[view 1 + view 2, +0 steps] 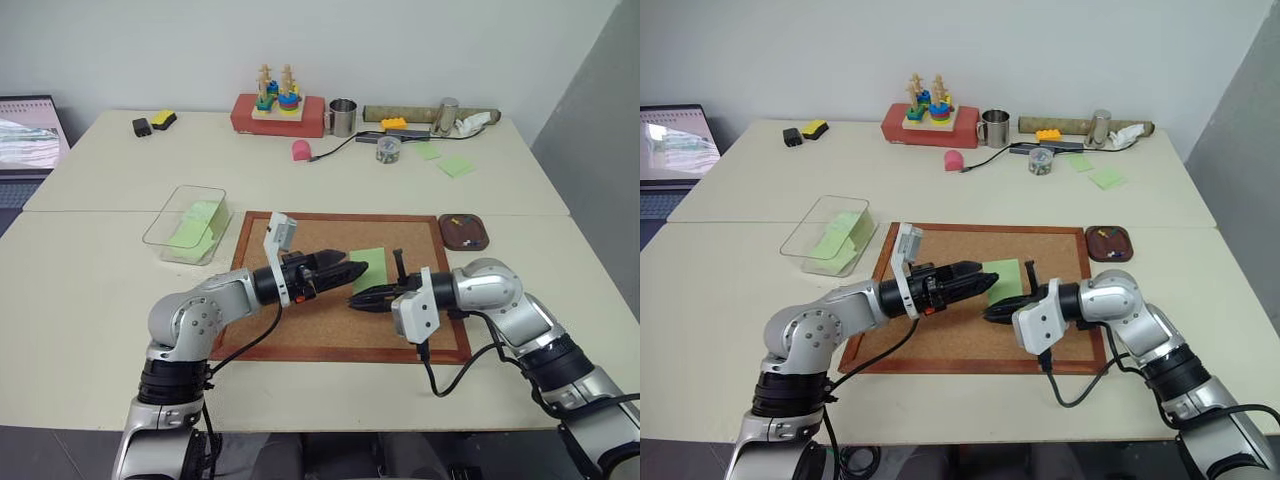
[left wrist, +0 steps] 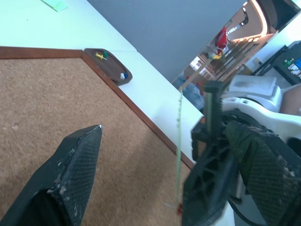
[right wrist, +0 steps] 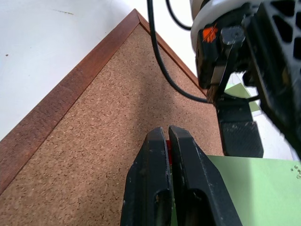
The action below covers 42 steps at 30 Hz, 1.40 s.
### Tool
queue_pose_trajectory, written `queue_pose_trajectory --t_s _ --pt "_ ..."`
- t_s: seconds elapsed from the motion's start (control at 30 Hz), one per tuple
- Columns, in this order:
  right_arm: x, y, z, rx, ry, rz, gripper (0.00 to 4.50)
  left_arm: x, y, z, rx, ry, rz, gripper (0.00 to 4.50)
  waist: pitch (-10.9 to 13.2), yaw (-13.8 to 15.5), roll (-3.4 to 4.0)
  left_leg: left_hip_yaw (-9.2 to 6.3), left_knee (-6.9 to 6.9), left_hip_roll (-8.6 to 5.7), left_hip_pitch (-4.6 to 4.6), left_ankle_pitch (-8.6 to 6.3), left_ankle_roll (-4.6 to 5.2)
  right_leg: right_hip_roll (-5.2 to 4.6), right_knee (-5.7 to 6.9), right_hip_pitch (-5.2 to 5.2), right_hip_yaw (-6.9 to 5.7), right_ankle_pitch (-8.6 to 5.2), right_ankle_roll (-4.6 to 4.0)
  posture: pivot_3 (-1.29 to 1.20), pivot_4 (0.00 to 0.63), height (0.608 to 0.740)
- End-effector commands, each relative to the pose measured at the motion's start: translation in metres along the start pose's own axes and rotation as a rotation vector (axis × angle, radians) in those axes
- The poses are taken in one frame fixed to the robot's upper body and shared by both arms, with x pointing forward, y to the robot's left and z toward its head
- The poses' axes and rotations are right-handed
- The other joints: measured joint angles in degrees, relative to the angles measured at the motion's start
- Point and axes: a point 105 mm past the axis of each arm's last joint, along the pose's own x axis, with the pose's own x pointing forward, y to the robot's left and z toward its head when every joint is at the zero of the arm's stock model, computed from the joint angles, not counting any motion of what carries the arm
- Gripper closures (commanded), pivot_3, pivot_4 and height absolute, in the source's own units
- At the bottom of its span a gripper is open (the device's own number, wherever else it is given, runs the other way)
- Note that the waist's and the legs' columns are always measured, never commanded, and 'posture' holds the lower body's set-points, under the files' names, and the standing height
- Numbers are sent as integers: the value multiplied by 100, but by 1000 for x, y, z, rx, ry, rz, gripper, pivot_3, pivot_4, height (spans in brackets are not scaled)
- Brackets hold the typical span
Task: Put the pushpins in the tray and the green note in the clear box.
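The green note [image 1: 373, 262] is lifted over the cork board [image 1: 330, 335]. In the left wrist view it stands edge-on [image 2: 179, 132]. My right gripper [image 3: 168, 131] is shut at the note's edge, and a red pushpin head [image 3: 168, 149] shows between its fingers. My left gripper [image 1: 360, 269] is open, and the note's edge runs between its two fingers [image 2: 75, 169]. The dark brown tray [image 1: 476, 241] sits off the board's far right corner with a yellow pushpin [image 2: 99, 56] in it. The clear box [image 1: 200, 189], with green notes inside, stands left of the board.
Along the back of the table are a red box with a stacking toy [image 1: 278, 113], a metal cup [image 1: 342, 117], a pink object [image 1: 301, 150] and loose green notes [image 1: 455, 165]. A laptop [image 1: 28, 135] sits at the far left.
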Motion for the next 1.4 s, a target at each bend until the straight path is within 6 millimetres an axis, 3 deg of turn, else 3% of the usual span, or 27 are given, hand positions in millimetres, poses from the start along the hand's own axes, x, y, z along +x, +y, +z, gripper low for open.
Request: queue_pose_trajectory --t_s 0.03,0.5,0.7,0.87,1.1,1.27,1.4 --pt "-2 -12 8 -53 -23 -27 4500 5 -16 4 14 -24 -88 842 0 0 0 0 0 0 0 0 0 0 0 0 0 0 0 0 150 740" --pt "-1 -14 12 -56 -36 -36 4500 12 -28 -2 26 18 -151 3525 0 1 0 0 0 0 1 0 0 0 1 0 0 0 0 0 150 740" --pt "-2 -16 11 -52 -33 -48 4500 11 -27 3 31 0 -139 4479 0 1 0 0 1 0 1 0 0 0 1 0 0 0 0 0 150 740" --pt "-8 -24 5 3 -12 -112 4500 0 -14 30 22 -119 -67 4479 0 1 0 -1 1 0 0 0 -1 0 1 0 0 0 0 0 150 740" --pt "-35 -68 -2 291 -16 -402 4500 -30 -5 74 88 -251 57 4479 0 2 -1 -4 2 2 -1 1 -1 -1 3 0 -2 0 0 0 150 740" --pt "-50 -94 -9 481 -47 -556 4500 -31 -12 79 147 -249 72 4479 1 7 -2 -4 2 -3 -2 1 -2 -6 2 0 -3 0 -1 0 150 740" --pt "-62 -112 -12 579 -79 -662 4500 -33 -29 82 101 -280 -42 3808 2 1 -3 -5 1 -2 -8 1 -2 -6 1 -4 -6 0 -1 0 150 740"
